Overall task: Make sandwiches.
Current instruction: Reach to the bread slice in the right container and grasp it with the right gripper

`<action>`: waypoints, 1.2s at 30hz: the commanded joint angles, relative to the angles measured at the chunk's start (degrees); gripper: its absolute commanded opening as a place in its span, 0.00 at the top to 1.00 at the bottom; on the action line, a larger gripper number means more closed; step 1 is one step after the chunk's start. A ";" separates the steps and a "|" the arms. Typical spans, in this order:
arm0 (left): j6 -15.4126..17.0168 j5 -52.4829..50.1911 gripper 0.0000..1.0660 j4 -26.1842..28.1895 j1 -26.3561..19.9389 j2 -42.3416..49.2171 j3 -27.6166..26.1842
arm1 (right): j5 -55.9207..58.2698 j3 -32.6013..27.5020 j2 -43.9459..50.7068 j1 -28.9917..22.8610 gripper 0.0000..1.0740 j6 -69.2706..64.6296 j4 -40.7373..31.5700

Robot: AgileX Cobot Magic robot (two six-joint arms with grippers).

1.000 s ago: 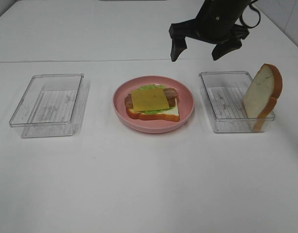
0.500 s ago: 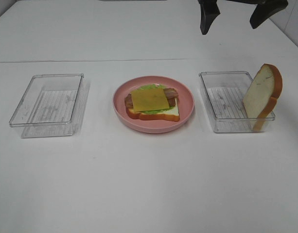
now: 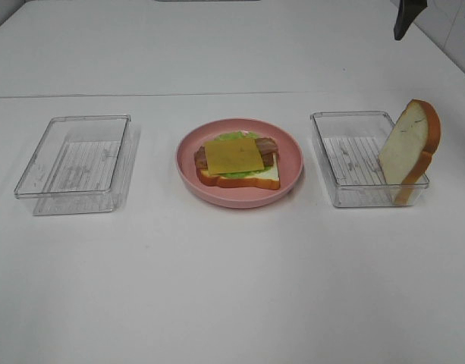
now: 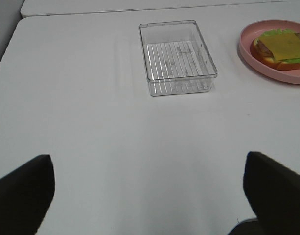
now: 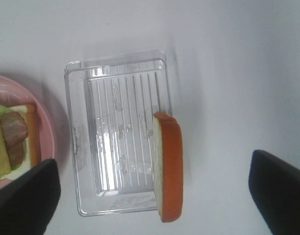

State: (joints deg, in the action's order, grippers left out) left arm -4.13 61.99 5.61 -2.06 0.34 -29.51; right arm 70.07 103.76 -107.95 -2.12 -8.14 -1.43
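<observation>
The sandwich stack (image 3: 237, 159) lies on the round pink plate (image 3: 293, 152): a bread slice at the bottom, then green lettuce, brown bacon and a yellow cheese slice (image 3: 234, 154) on top. A second bread slice (image 3: 408, 148) leans upright against the right end of the right clear tray (image 3: 353, 155). My right gripper (image 5: 152, 191) hovers high above that tray, open and empty, with the bread slice (image 5: 168, 166) beneath it. In the high view only one of its fingers (image 3: 403, 19) shows at the top edge. My left gripper (image 4: 150, 196) is open and empty over bare table, well short of the left tray (image 4: 178, 56).
An empty clear tray (image 3: 76, 155) sits left of the plate. The white table has a seam line across the back (image 3: 141, 95). In the left wrist view the plate (image 4: 247, 46) lies to the right of the tray.
My right gripper has risen and swung to the right, from just right of the plate to nearly out of the high view. Food, plate and trays have not moved.
</observation>
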 commanded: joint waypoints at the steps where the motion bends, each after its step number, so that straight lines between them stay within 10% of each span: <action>1: 0.34 -0.34 0.06 0.52 -0.06 0.97 0.00 | 6.07 -0.29 -0.23 0.80 0.08 0.46 -1.20; 36: 0.34 -0.34 0.06 0.57 -0.06 0.97 0.00 | 0.86 -10.26 -11.46 1.32 0.19 2.46 1.95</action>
State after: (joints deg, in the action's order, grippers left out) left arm -4.13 61.99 5.61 -2.06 0.34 -29.51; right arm 70.42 93.74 -119.29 -1.09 -6.59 0.00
